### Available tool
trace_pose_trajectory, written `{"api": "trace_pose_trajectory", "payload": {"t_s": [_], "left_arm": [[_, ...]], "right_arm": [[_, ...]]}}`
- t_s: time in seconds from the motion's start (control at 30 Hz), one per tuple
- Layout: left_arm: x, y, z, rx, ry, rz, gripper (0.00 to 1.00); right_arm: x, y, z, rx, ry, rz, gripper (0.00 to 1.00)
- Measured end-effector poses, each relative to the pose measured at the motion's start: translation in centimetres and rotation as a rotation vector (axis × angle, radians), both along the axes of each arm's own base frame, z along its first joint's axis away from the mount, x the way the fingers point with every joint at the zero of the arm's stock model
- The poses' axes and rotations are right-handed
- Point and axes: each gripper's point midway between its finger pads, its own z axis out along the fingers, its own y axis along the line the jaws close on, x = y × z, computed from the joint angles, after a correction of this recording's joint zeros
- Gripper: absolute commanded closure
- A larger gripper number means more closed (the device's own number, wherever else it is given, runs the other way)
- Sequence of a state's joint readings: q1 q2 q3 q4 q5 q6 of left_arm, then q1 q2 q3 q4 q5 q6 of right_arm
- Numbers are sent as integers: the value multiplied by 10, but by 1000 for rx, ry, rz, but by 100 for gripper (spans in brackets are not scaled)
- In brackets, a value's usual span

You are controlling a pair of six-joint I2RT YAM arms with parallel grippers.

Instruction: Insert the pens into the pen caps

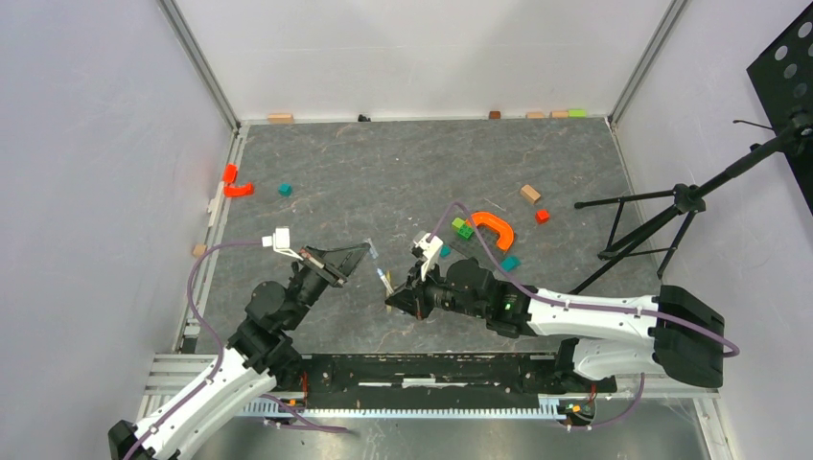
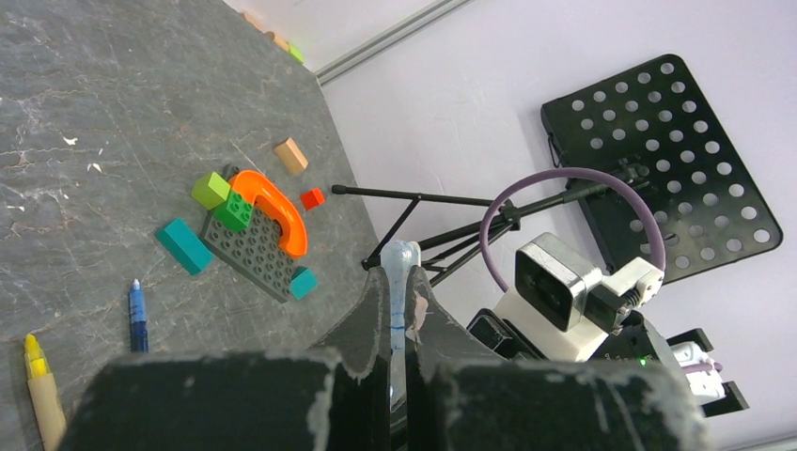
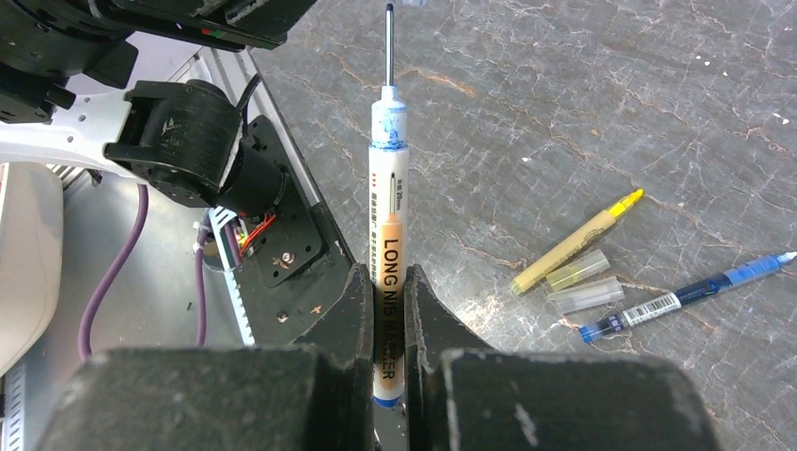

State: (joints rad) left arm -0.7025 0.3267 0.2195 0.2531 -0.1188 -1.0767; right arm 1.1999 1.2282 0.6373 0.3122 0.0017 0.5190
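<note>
Far half of worktop (image 1: 403, 163) open between teal cube (image 1: 285, 190) and orange arch cluster (image 1: 493, 228). Tripod legs (image 1: 642, 230) intrude at right edge. Loose pens (image 3: 575, 241) and clear caps (image 3: 585, 294) lie on the worktop beside right gripper (image 3: 383, 287).

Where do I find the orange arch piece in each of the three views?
Top external: orange arch just right of centre.
Left wrist: orange arch left of centre, on a dark studded plate.
Right wrist: not in it.
Shared landmark: green blocks beside the arch's end, in both.

A robotics lab cell: white panel walls (image 1: 96, 144) on aluminium framing (image 1: 203, 67) enclose a grey stone-patterned table (image 1: 383, 172).
</note>
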Motion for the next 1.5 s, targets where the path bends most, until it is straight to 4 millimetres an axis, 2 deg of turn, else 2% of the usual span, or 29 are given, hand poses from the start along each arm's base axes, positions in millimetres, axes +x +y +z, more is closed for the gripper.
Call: {"api": "trace_pose_trajectory", "payload": {"t_s": [0.47,0.8,1.5], "left_arm": [[-3,-1,1,-7,-11,-16,98],[-2,3,3,-15,-17,6,98],[-2,2,0,-6,-7,2,98]], "right_arm": [[2,2,10,8,-15,-4,100],[-1,-1,4,-11,-7,3,100],[0,-3,5,-18,-9,-5,100]]}}
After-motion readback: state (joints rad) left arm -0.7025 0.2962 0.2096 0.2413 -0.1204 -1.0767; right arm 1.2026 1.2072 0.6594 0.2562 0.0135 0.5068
